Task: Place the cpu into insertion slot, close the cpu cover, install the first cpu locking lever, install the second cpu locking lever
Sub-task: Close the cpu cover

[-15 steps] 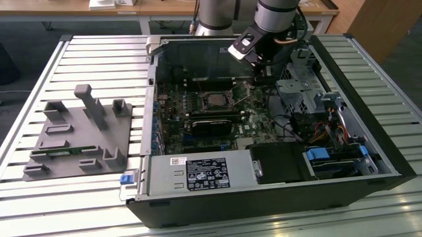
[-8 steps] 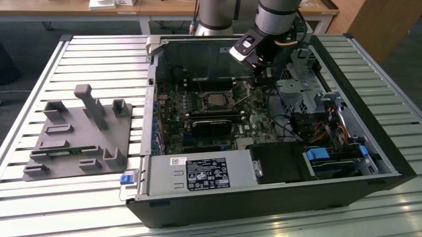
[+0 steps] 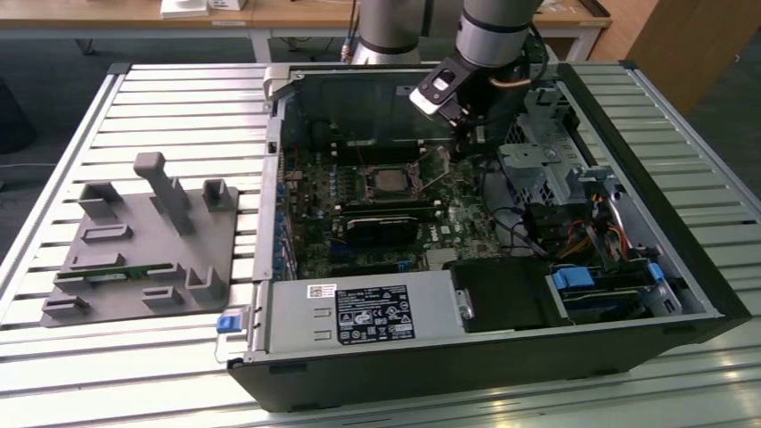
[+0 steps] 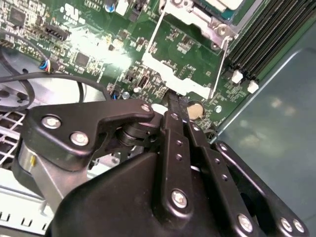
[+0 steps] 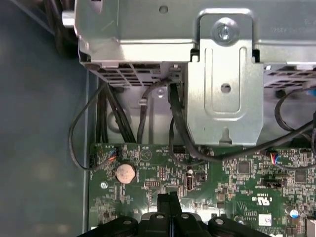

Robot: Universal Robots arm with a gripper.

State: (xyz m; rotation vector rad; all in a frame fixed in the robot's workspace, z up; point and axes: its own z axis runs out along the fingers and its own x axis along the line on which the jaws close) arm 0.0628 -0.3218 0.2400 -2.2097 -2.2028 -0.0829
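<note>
steel slats make up the table (image 3: 143, 89) under everything, and on it lies the open black computer case (image 3: 476, 374), with a grey moulded fixture plate (image 3: 119, 267) beside it at the exterior view's left. inside the case the green board (image 3: 303, 192) covers the floor, and a bare metal drive cage (image 5: 222, 74) stands past its edge, with black cables hanging down from it. my arm reaches down into the case from above. my claw (image 4: 174, 98) is narrow, its two black fingers (image 5: 163, 200) pressed flat together, and i cannot tell if anything thin sits between them. the tips meet the free edge of the cpu cover (image 4: 155, 63), which stands swung up off the insertion slot (image 3: 411, 183), green board showing through its window. thin wire levers (image 4: 220, 64) run along both its sides, up off the board. the cpu (image 3: 387, 181) already lies flat in the slot, its silver face up. a small coin cell (image 5: 125, 173) sits on the board just beside my fingertips.
</note>
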